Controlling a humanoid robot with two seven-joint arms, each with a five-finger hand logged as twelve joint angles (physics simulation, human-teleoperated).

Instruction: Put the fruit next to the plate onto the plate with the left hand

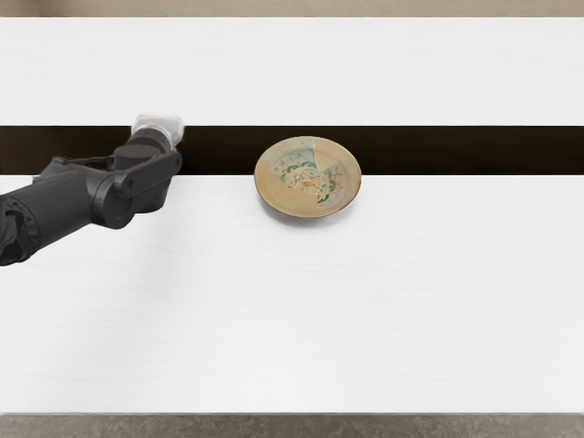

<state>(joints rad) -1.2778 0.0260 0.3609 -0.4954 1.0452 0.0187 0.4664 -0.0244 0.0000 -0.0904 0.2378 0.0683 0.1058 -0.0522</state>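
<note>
Nothing in the frame can be read: no text, label, brand, number or sign. The plate, just above the centre of the picture, carries only a painted pattern of green and pale shapes on a tan ground, with no lettering in it. The dark casing of the left arm, at the left edge, shows no legible marking.
</note>
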